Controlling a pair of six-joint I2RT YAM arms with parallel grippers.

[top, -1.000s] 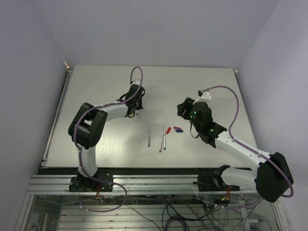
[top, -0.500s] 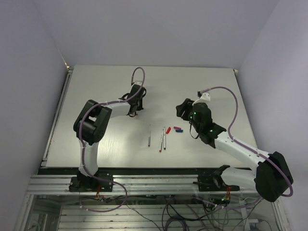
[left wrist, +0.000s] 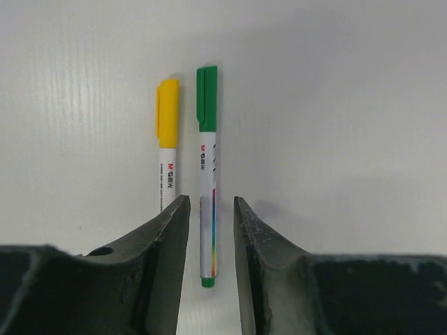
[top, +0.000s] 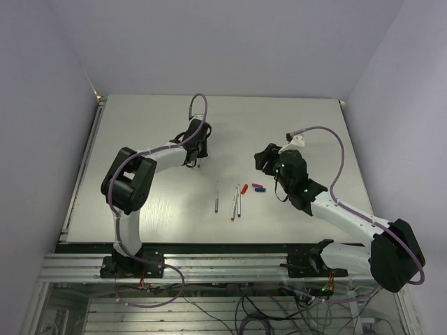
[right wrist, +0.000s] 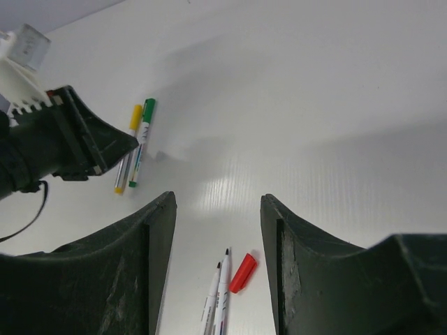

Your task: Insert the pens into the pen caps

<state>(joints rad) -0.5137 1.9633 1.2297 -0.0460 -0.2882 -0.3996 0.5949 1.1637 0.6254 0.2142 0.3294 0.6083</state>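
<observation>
Grey-white table (top: 140, 125) carries everything. The left gripper (left wrist: 210, 202) hovers released over the far-left pair. Its jaws straddle the capped green pen (left wrist: 207, 174) without touching it, and the capped yellow pen (left wrist: 167, 150) lies just beside, its lower end hidden behind the left finger. Lowering or closing here would likely shove or pinch the yellow one too. The right gripper (right wrist: 218, 199) hangs half open and empty. Three uncapped pens (top: 217, 197) lie near it, two almost touching. The red cap (right wrist: 242, 273), purple cap (top: 255, 185) and blue cap (top: 260, 190) are crowded just beside them, so a broad finger could scatter these small neighbours.
</observation>
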